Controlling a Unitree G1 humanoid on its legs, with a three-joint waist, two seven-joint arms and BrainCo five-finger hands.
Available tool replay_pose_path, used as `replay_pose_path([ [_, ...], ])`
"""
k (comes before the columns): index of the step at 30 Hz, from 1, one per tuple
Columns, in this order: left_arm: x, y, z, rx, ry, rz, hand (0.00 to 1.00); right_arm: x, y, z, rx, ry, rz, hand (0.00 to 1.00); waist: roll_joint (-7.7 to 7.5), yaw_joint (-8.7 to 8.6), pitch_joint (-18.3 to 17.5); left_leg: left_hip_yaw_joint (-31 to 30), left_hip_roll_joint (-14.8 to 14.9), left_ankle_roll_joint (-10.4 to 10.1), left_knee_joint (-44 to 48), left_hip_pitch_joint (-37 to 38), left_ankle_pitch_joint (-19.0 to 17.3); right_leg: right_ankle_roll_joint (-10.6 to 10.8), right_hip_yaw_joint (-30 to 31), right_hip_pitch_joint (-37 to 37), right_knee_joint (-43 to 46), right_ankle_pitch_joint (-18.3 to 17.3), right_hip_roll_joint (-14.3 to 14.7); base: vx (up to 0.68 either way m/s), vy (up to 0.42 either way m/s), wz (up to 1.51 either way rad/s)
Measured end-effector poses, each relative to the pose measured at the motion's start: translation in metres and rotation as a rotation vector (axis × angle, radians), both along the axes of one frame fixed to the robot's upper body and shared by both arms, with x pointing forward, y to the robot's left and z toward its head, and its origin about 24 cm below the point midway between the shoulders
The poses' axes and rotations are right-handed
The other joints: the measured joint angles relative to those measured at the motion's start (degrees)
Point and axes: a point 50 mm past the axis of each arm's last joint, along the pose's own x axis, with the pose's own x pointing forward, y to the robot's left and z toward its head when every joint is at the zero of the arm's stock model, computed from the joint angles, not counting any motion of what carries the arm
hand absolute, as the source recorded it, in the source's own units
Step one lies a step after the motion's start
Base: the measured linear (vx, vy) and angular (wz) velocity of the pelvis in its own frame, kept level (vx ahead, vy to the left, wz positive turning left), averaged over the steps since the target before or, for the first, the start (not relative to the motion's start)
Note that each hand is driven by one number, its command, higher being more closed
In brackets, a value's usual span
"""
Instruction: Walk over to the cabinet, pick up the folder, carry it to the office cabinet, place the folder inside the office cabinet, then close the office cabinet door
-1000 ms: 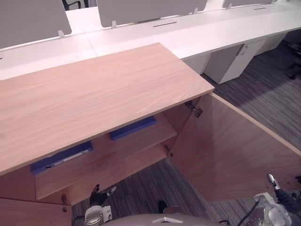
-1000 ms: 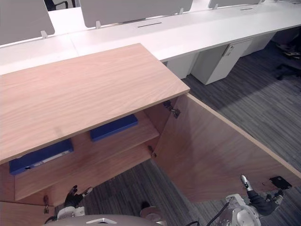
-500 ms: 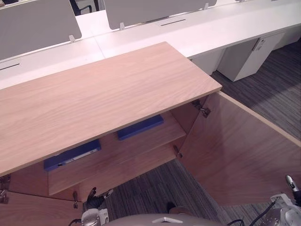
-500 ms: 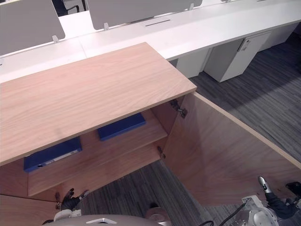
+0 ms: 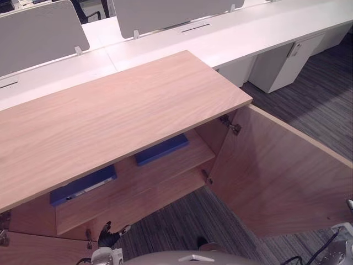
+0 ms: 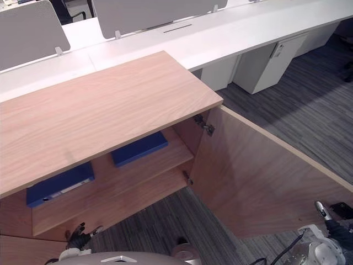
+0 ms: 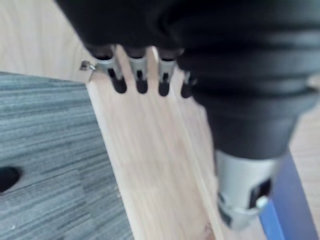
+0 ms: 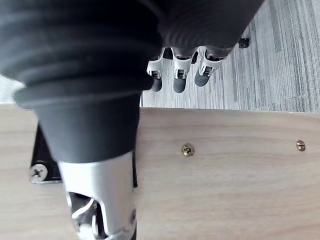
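The wooden office cabinet [image 5: 121, 110] stands before me with its right door [image 5: 276, 176] swung wide open. Two blue folders lie flat on its upper shelf: one at the left [image 5: 83, 185], one further right [image 5: 161, 149]. My left hand [image 5: 109, 234] hangs low in front of the cabinet's lower shelf, fingers [image 7: 141, 80] relaxed and holding nothing; a blue edge [image 7: 280, 210] shows past its thumb. Down by the open door's outer edge is my right hand [image 6: 324, 211], its fingers [image 8: 176, 75] loose and empty above the carpet.
The cabinet's left door [image 5: 33, 249] is open at the lower left. White desks [image 5: 231, 38] with grey divider panels [image 5: 38, 30] run behind the cabinet, with a white pedestal [image 5: 281, 66] under them. Grey striped carpet [image 5: 182, 226] covers the floor.
The whole picture has shifted a little as the camera moved. The right hand now sits closer to the view's right edge. Both hands stay low and empty.
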Motion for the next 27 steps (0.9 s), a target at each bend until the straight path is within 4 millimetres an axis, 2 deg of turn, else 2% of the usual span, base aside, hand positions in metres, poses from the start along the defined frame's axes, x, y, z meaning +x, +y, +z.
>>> replay_pose_path([
  [4, -0.005, -0.003, -0.003, -0.015, 0.023, -0.021, 0.00, 0.007, -0.005, -0.002, 0.004, 0.059, 0.082, 0.00, 0.13, -0.33, 0.0, 0.0, -0.2, 0.2, 0.0, -0.1, 0.1, 0.1, 0.1, 0.2, -0.8, 0.6, 0.0, -0.04, -0.014, -0.01],
  [13, -0.012, 0.005, -0.003, 0.007, 0.042, -0.044, 0.00, 0.034, 0.009, -0.011, -0.012, 0.204, 0.301, 0.00, 0.15, -0.69, 0.2, 0.0, -0.7, 0.4, 0.3, -0.5, 0.2, 0.3, 2.1, 0.2, -3.6, 3.0, 0.0, -0.06, -0.014, -0.12],
  [19, -0.010, 0.012, -0.002, 0.029, 0.037, -0.054, 0.00, 0.052, 0.027, -0.016, -0.061, 0.305, 0.447, 0.00, -0.47, -1.48, 0.7, 0.1, -0.8, 0.5, 0.4, -0.5, 0.0, 0.3, 4.8, -0.5, -5.3, 4.9, 0.6, -0.07, -0.038, -0.24],
  [22, -0.007, 0.013, -0.001, 0.032, 0.029, -0.057, 0.00, 0.058, 0.038, -0.015, -0.082, 0.296, 0.499, 0.00, -1.10, -1.64, 1.3, 0.8, -0.6, 0.3, 0.8, -0.6, -0.2, -0.1, 6.3, -0.9, -6.1, 5.5, 1.1, -0.09, -0.055, -0.24],
  [24, -0.005, 0.014, 0.000, 0.035, 0.025, -0.059, 0.00, 0.064, 0.053, -0.016, -0.098, 0.286, 0.546, 0.00, -1.71, -1.69, 2.2, 1.9, -0.3, 0.2, 1.6, -0.8, -0.7, -0.3, 7.7, -1.3, -6.5, 6.1, 1.6, -0.07, -0.048, -0.33],
  [27, -0.002, 0.014, 0.001, 0.042, 0.018, -0.071, 0.00, 0.065, 0.066, -0.018, -0.094, 0.262, 0.572, 0.00, -2.17, -1.80, 2.8, 2.3, 0.1, 0.2, 2.4, -0.9, -1.1, 0.1, 8.6, -1.4, -6.7, 7.0, 1.9, -0.05, -0.049, -0.25],
])
